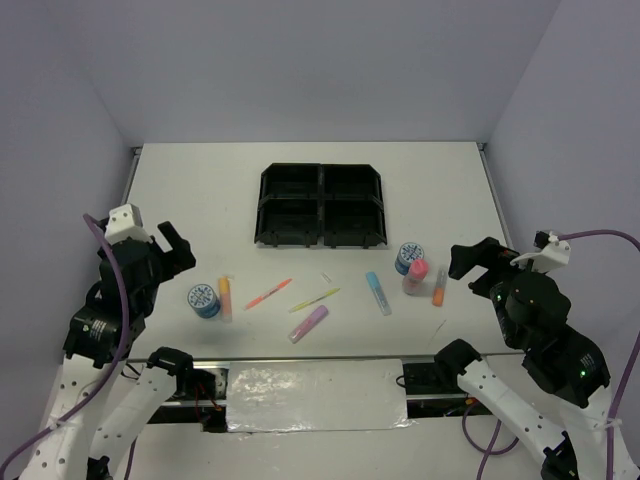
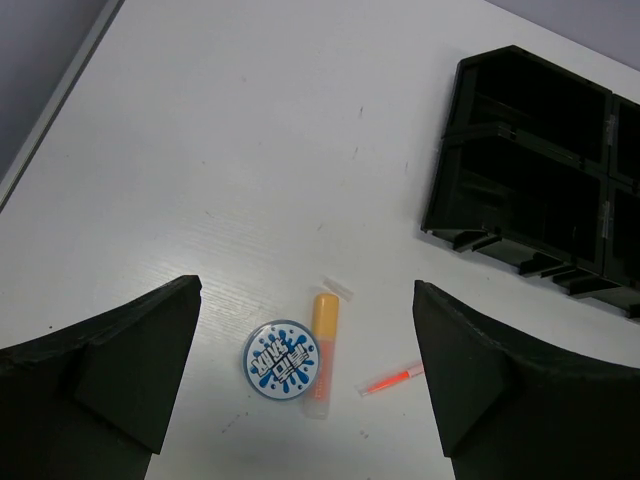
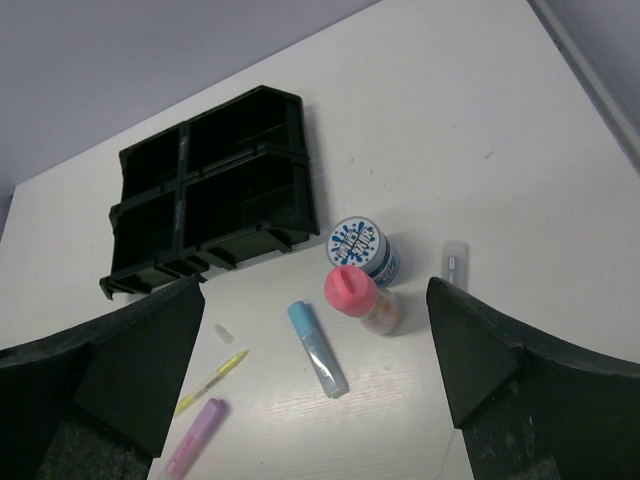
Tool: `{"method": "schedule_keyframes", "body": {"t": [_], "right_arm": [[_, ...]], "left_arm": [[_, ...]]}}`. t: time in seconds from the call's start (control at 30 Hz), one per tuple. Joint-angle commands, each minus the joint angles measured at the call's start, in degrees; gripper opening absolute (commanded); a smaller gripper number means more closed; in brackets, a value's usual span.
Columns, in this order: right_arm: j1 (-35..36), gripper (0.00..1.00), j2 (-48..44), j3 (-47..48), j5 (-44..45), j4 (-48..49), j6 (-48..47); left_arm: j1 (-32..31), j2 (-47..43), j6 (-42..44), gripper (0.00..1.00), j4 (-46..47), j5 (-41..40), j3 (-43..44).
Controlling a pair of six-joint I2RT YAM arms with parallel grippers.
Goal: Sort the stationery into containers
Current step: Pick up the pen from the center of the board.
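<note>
The black four-compartment tray (image 1: 322,205) (image 2: 540,180) (image 3: 210,190) sits at the back. My left gripper (image 1: 175,250) (image 2: 307,290) hangs open above a blue-and-white tub, an orange marker (image 1: 225,297) (image 2: 323,352) and a pink pen (image 1: 268,294) (image 2: 392,380). My right gripper (image 1: 470,265) (image 3: 315,290) is open over a second tub, the pink-capped bottle (image 1: 416,275) (image 3: 352,288) and a light blue marker (image 1: 378,293) (image 3: 318,350). A yellow pen (image 1: 314,300) (image 3: 212,380) and a purple marker (image 1: 308,324) (image 3: 195,435) lie mid-table. Neither gripper holds anything.
Another orange marker (image 1: 439,287) lies right of the bottle, mostly behind my right finger in the wrist view. A small clear cap (image 1: 326,277) (image 3: 224,333) lies loose near the tray. White walls close in the table on three sides.
</note>
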Motion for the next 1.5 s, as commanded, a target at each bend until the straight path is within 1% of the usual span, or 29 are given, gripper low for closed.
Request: {"method": "schedule_keyframes", "body": {"t": [0.0, 0.17, 0.27, 0.3, 0.37, 0.4, 0.43, 0.47, 0.5, 0.57, 0.6, 0.63, 0.67, 0.7, 0.77, 0.8, 0.83, 0.9, 1.03, 1.1, 1.13, 1.2, 1.3, 1.37, 1.47], "right_arm": [[0.4, 1.00, -0.2, 0.4, 0.2, 1.8, 0.1], [0.3, 1.00, 0.0, -1.8, -3.1, 7.1, -1.3], [0.3, 1.00, 3.1, -3.4, -4.3, 9.2, 2.3], [0.4, 1.00, 6.5, -3.8, -5.1, 9.7, 3.4], [0.4, 1.00, 10.7, -4.3, -6.3, 10.0, 9.2], [0.4, 1.00, 14.4, -5.8, -6.8, 10.9, 11.6], [0.9, 1.00, 16.1, -7.1, -7.8, 12.3, 16.1], [1.4, 1.00, 18.0, -8.2, -9.8, 16.1, 18.3], [4.2, 1.00, 21.6, -9.8, -9.6, 17.5, 23.0], [8.6, 1.00, 25.8, -10.4, -6.1, 20.1, 27.6], [10.6, 1.00, 30.6, -9.6, -1.9, 20.4, 29.4], [13.8, 1.00, 33.4, -8.8, -0.3, 20.4, 32.4], [15.1, 1.00, 36.5, -7.3, 1.0, 19.1, 34.2], [16.1, 1.00, 42.7, -4.3, 2.9, 18.1, 35.6], [19.0, 1.00, 48.5, -1.0, 4.6, 14.1, 41.3], [19.9, 1.00, 53.2, 1.6, 5.5, 12.5, 43.4], [20.7, 1.00, 55.2, 2.6, 7.2, 11.2, 47.6], [22.6, 1.00, 60.1, 5.0, 8.0, 8.8, 50.9], [24.9, 0.99, 65.1, 6.9, 7.2, 8.1, 56.9], [26.4, 0.97, 67.0, 6.9, 6.4, 8.7, 59.4], [26.8, 0.93, 67.6, 7.0, 5.7, 9.5, 60.1], [28.3, 0.91, 70.0, 7.7, 4.7, 10.9, 60.5], [30.0, 0.89, 74.3, 11.5, 3.3, 8.9, 62.7], [31.1, 0.86, 77.7, 15.1, 2.3, 5.7, 64.9], [32.6, 0.84, 81.1, 18.2, 2.5, 1.4, 68.5]], "left_arm": [[0.2, 0.6, -0.1, 0.99, 2.0, 0.1, -0.1], [0.2, 0.8, 0.7, 0.99, 2.6, 1.4, -0.4], [0.2, 2.0, 0.9, 0.99, 2.6, 1.6, -0.2], [0.2, 2.2, 0.8, 0.99, 2.5, 1.5, -0.2], [0.2, 2.3, 0.8, 0.99, 2.4, 1.3, -0.3], [0.2, 2.3, 0.7, 0.99, 2.4, 1.3, -0.3], [0.2, 2.2, 0.7, 0.99, 2.4, 1.3, -0.3], [0.2, 2.4, 0.7, 0.99, 2.4, 1.1, -0.4], [0.2, 2.4, 0.7, 0.99, 2.4, 1.1, -0.4], [0.2, 2.5, 0.6, 0.99, 2.2, 1.0, -0.4], [0.2, 2.6, 0.7, 0.99, 2.3, 1.0, -0.5], [0.1, 2.7, 0.7, 0.99, 2.3, 1.1, -0.5], [0.2, 2.8, 0.9, 0.99, 2.5, 1.3, -0.5], [0.1, 2.9, 0.9, 0.99, 2.6, 1.8, -0.6], [0.0, 3.5, 1.1, 0.99, 2.7, 2.3, -0.6], [-0.1, 3.7, 1.1, 0.99, 2.8, 2.5, -0.5], [-0.2, 3.8, 1.2, 0.99, 2.7, 2.6, -0.6], [-0.3, 3.9, 1.2, 0.99, 2.7, 2.7, -0.5], [-0.6, 3.2, 1.1, 0.99, 2.7, 2.5, -0.6], [-0.6, 3.2, 1.2, 0.99, 2.8, 2.6, -0.7], [-0.6, 3.1, 1.2, 0.99, 2.8, 2.6, -0.7], [-0.6, 3.2, 1.2, 0.99, 2.9, 2.8, -0.7], [-0.7, 3.3, 1.3, 0.99, 2.9, 2.9, -0.7], [-0.7, 3.3, 1.2, 0.99, 2.9, 3.1, -0.7], [-1.1, 3.2, 1.2, 0.99, 2.9, 3.1, -0.8]]}}
